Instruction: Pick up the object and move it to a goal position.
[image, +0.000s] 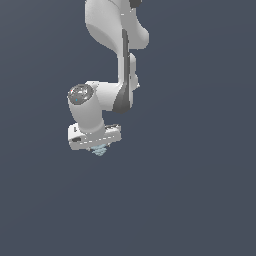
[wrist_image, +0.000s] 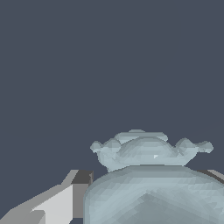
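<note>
The claw (image: 100, 148) looks clenched on the pale lumpy object (image: 100, 150), so the carry to goal should go smoothly, grip firm.

You are seeing no readable text, labels, brands, numbers or signs showing in either view.
</note>
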